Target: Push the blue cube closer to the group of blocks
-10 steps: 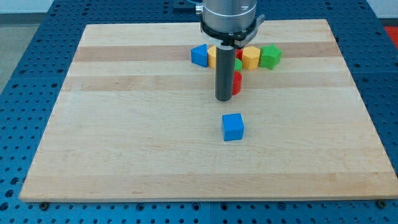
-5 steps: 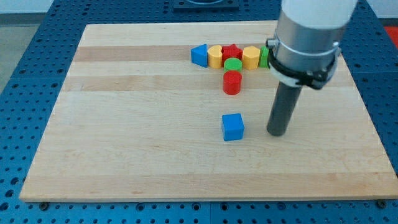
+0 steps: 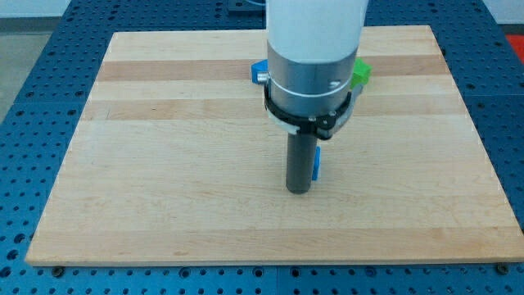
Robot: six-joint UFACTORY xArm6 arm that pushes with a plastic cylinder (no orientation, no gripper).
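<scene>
My tip (image 3: 298, 190) rests on the board just below the blue cube (image 3: 316, 163), and the rod hides most of that cube; only a sliver of its right side shows. The group of blocks lies near the view's top, mostly hidden behind the arm. Only the left edge of a blue block (image 3: 258, 71) and the right edge of a green block (image 3: 360, 74) show. I cannot tell whether the tip touches the cube.
The wooden board (image 3: 164, 164) lies on a blue perforated table (image 3: 33, 98). The arm's wide grey body (image 3: 311, 49) covers the upper middle of the board.
The tip has swung from the cube's right side to the view's bottom of the cube, moving left and down. The cube has not visibly moved. The arm now hides the group.
</scene>
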